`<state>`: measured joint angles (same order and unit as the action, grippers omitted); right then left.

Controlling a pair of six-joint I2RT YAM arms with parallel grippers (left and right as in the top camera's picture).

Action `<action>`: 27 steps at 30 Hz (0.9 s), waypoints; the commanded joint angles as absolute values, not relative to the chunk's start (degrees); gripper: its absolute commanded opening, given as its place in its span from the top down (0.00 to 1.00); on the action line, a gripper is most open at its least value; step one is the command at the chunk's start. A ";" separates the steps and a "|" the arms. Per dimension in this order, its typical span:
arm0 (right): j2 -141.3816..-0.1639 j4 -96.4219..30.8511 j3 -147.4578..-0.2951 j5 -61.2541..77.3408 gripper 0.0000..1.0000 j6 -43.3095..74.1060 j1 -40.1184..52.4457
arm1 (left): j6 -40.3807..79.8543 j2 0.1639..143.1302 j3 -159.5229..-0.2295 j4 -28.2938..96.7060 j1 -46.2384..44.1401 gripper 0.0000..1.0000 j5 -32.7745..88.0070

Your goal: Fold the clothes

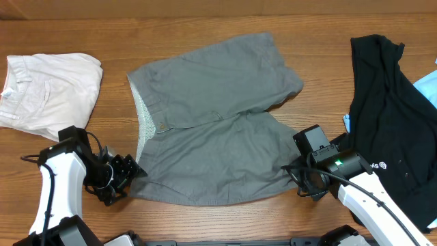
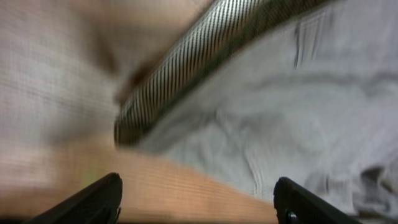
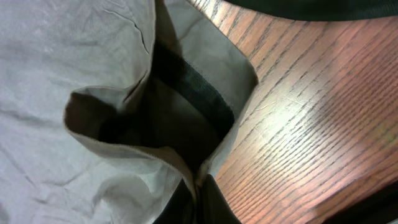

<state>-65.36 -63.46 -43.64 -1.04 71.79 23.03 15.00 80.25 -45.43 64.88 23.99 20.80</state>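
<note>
The grey shorts (image 1: 212, 116) lie spread flat on the table, waistband with pale lining (image 1: 142, 116) to the left, legs to the right. My left gripper (image 1: 126, 174) is open at the lower left corner of the waistband; in the left wrist view its fingers (image 2: 198, 202) straddle bare wood just short of the grey cloth (image 2: 280, 124). My right gripper (image 1: 300, 179) is shut on the hem of the near leg; the right wrist view shows the fingers (image 3: 198, 199) pinching the leg opening's edge (image 3: 143, 149).
A white folded garment (image 1: 48, 89) lies at the far left. A black garment with a small white logo (image 1: 392, 116) lies at the right, close behind my right arm. A pale blue item (image 1: 427, 85) sits at the right edge.
</note>
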 commanded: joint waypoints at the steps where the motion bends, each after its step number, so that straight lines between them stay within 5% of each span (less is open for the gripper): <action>1: -65.41 -63.20 -44.62 -3.20 0.96 70.02 23.40 | 17.80 79.72 -42.65 60.58 23.81 0.20 18.96; 5: -65.41 -63.33 -44.60 -3.20 0.96 70.02 23.40 | 18.24 79.75 -40.88 56.07 23.81 0.21 18.26; 8: -65.41 -63.29 -44.60 -3.40 0.96 70.02 23.40 | 18.24 79.75 -39.68 54.24 23.81 0.32 18.44; 13: -65.39 -63.11 -44.60 -4.10 0.96 70.02 23.40 | 18.20 79.75 -39.31 52.58 23.81 0.96 20.16; 19: -65.39 -62.98 -45.67 -6.44 0.96 69.01 23.07 | 12.45 79.68 -41.28 55.61 23.81 0.96 31.44; 27: -65.39 -65.10 -53.76 -6.87 0.96 58.74 17.96 | 7.70 74.72 -50.15 66.06 23.83 0.96 31.79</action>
<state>-65.45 -64.20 -48.71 -4.93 64.62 20.23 11.25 78.96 -45.39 63.99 23.99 29.26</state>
